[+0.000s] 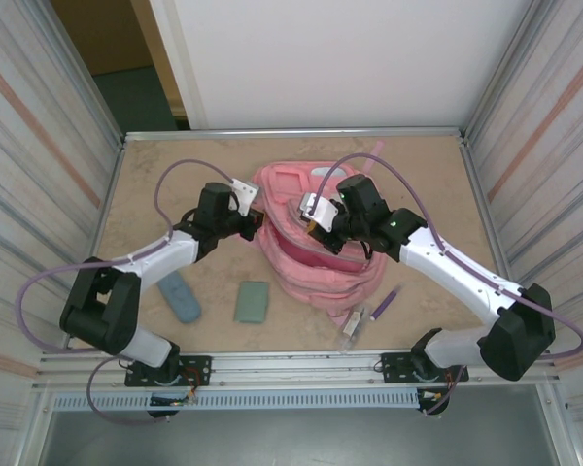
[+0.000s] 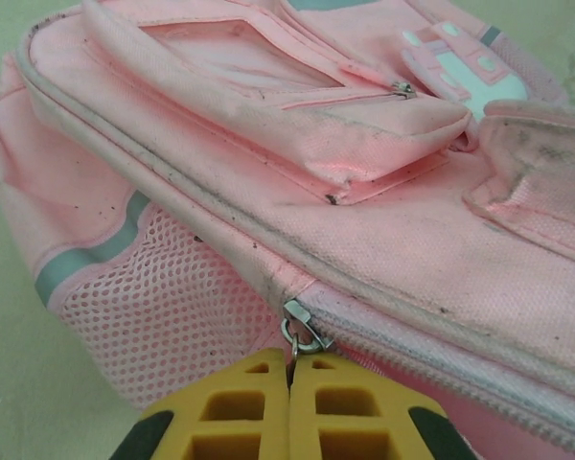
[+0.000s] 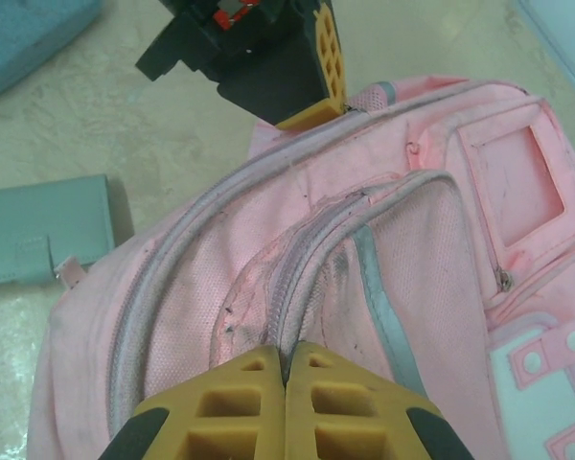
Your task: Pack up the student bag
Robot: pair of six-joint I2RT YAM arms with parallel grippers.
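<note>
Student bag [image 1: 306, 282] is found lying flat on table [image 1: 165, 184], btwn both grippers. Left gripper [image 2: 290, 369] is set at bag's left side, by the mesh pocket [image 2: 144, 316], w/ fingers closed tight on the zip pull [image 2: 302, 331]. Right gripper [image 3: 286, 369] is set over bag's middle, closed, w/ the zip edge [image 3: 289, 273] pinched btwn its tips. Bag: pink fabric, grey-green trim, window pocket, white patch. Dirt marks are noted along seams.
</note>
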